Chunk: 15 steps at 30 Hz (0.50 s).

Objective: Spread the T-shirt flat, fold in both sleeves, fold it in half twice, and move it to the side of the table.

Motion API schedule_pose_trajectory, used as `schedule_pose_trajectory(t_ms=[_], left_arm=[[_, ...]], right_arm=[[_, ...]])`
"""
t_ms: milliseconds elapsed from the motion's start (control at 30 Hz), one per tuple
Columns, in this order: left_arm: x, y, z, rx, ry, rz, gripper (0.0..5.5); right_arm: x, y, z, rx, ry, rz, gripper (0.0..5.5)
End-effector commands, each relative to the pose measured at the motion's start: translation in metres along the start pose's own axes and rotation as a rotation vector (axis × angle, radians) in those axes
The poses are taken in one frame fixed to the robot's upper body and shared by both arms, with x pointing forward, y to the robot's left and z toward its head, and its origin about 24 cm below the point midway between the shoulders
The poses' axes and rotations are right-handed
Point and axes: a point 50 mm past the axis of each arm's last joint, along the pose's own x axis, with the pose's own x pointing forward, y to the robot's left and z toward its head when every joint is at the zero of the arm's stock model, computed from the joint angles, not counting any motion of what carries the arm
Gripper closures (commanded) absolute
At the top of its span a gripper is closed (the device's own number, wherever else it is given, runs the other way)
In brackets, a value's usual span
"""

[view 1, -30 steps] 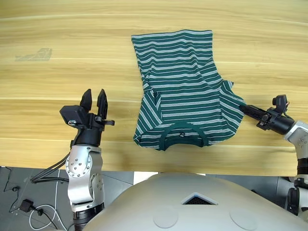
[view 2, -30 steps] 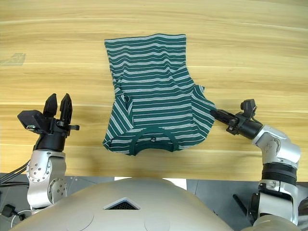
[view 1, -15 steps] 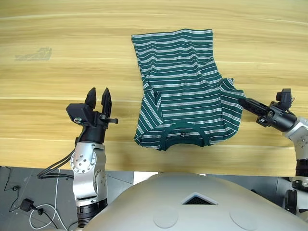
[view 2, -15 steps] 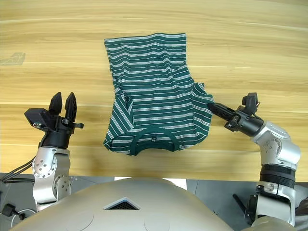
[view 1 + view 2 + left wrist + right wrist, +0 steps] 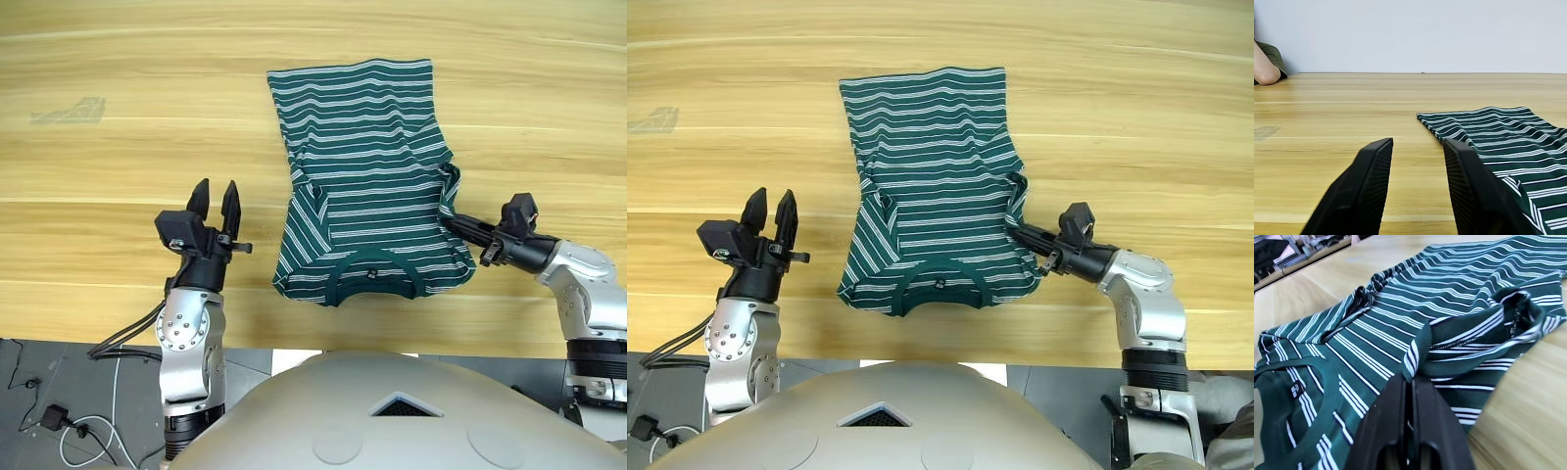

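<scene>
The T-shirt (image 5: 367,166) is laid on the table (image 5: 118,157), collar toward the near edge and hem toward the far edge. Its right sleeve (image 5: 1488,333) is pinched by the cuff in the right pincer (image 5: 455,224), which is clamped tight on the cloth. Over the last second this sleeve has been drawn inward onto the body, where it is now bunched and lifted. The left pincer (image 5: 216,188), held part open with nothing in it, has been brought nearer the shirt's left side, where that sleeve appears already folded in. The right-sleeve fold is judged under way; both halvings and the move aside are left.
</scene>
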Motion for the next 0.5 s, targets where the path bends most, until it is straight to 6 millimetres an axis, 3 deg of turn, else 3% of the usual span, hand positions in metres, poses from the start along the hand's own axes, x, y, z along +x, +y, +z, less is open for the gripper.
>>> schedule_pose_trajectory(t_ms=[33,100,167,500], left_arm=[[0.000,0.000,-0.002,0.013,0.013,0.006,3.58],[0.000,0.000,-0.003,0.016,0.016,0.004,3.58],[0.000,0.000,-0.003,0.019,0.019,0.002,3.58],[0.003,-0.002,-0.006,0.023,0.030,-0.017,3.58]], right_arm=[[0.002,0.005,-0.008,-0.118,0.115,0.017,5.45],[0.002,0.005,-0.015,-0.172,0.177,0.005,5.45],[0.003,0.004,-0.017,-0.189,0.189,-0.005,4.92],[0.007,0.023,0.003,-0.022,0.021,0.157,3.37]])
